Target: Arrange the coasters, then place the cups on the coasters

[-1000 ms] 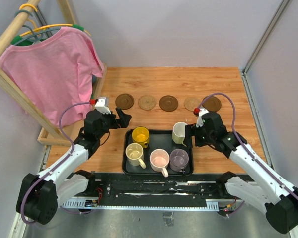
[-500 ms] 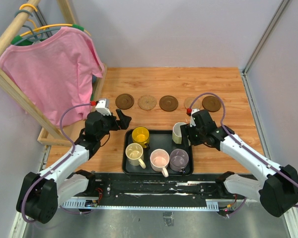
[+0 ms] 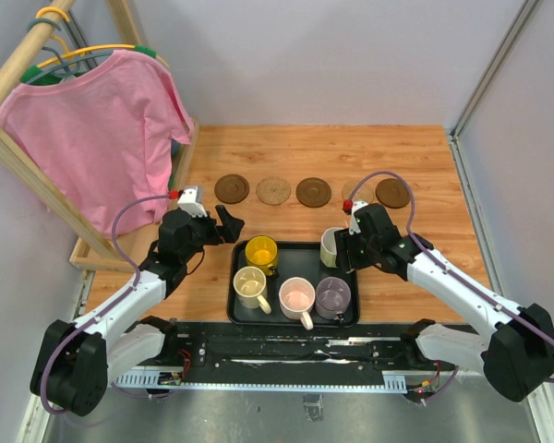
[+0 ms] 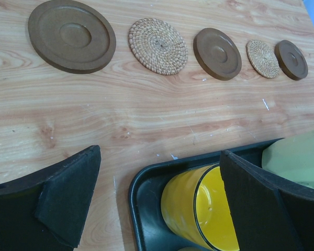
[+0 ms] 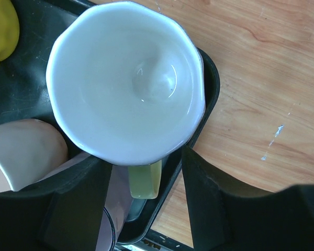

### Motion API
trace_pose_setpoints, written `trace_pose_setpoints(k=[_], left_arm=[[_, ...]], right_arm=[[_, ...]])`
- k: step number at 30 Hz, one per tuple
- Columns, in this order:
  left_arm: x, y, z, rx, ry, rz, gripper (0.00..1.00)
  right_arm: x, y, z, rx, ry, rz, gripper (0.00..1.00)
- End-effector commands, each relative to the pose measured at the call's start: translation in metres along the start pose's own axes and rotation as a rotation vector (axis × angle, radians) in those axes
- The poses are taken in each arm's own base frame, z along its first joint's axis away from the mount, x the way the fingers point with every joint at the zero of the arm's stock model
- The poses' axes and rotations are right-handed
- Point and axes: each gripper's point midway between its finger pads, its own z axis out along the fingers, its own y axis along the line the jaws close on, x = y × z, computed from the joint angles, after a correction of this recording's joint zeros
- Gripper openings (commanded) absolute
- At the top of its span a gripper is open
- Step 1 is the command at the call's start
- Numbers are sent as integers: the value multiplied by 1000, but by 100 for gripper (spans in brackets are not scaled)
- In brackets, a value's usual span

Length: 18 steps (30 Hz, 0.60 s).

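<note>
Five brown coasters (image 3: 314,192) lie in a row on the far side of the wooden table; the left wrist view shows them too, with a dark coaster (image 4: 71,35) nearest. Five cups stand on the black tray (image 3: 233,293): yellow (image 3: 261,250), cream (image 3: 250,284), pink (image 3: 297,297), purple-grey (image 3: 333,295) and pale yellow-green (image 3: 331,244). My right gripper (image 5: 145,172) is open, its fingers on either side of the pale green cup's handle (image 5: 145,183) without touching it. My left gripper (image 4: 159,193) is open over bare wood just outside the tray's far left corner.
A wooden rack with a pink shirt (image 3: 102,129) stands at the left, its base reaching the table's left edge. Grey walls close in the back and right sides. Bare wood lies between the tray and the row of coasters.
My right gripper has shifted slightly at the pale green cup, and its jaws have narrowed round the handle. The left arm has stayed put.
</note>
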Motion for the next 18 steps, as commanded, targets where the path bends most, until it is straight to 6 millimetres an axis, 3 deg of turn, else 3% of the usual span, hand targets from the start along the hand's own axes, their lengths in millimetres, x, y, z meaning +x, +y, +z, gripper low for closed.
trace_pose_setpoints(k=[1, 18], left_arm=[[-4, -3, 0, 9, -24, 1, 100], [-1, 1, 0, -5, -26, -2, 100]], right_arm=[[2, 0, 6, 18, 3, -6, 55], [13, -3, 19, 39, 64, -18, 47]])
